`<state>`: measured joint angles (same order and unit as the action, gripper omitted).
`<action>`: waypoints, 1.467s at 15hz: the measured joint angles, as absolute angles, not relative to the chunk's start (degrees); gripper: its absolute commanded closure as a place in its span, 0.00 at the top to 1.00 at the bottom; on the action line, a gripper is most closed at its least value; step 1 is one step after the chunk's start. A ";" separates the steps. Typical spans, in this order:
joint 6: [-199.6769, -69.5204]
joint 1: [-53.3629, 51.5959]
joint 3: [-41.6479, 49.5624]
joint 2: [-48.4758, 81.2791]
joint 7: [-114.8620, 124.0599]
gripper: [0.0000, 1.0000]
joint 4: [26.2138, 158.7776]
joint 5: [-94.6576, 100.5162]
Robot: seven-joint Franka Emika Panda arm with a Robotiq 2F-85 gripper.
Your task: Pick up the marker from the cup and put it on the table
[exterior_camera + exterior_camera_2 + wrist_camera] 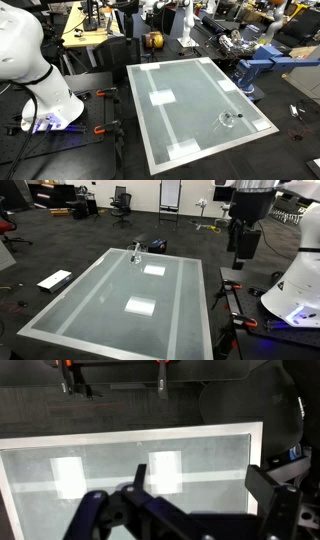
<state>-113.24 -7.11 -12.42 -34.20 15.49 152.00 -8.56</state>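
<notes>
A robotics lab — cluttered wooden workbench [88, 36]; whiteboard [171, 193]; office chairs [121, 202] on dark carpet [60, 240].

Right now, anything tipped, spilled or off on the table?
Nothing stands out. The small transparent cup stands upright near a corner of the pale grey-green glassy table, with the thin black marker leaning inside it. The whitish patches are reflections of ceiling lights. No spill is visible.

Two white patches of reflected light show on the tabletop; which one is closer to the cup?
The far patch in an exterior view, close beside the cup. The other patch lies nearer that camera and clearly farther from the cup.
</notes>
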 measured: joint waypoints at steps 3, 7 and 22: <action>-113.24 -7.11 -12.42 -34.20 15.49 1.00 152.00 -8.56; -113.24 -7.11 -12.42 -34.20 15.49 1.00 152.00 -8.56; -131.75 0.32 -13.10 -28.70 29.84 1.00 150.99 2.40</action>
<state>-131.75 0.32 -13.10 -28.70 29.84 150.99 2.40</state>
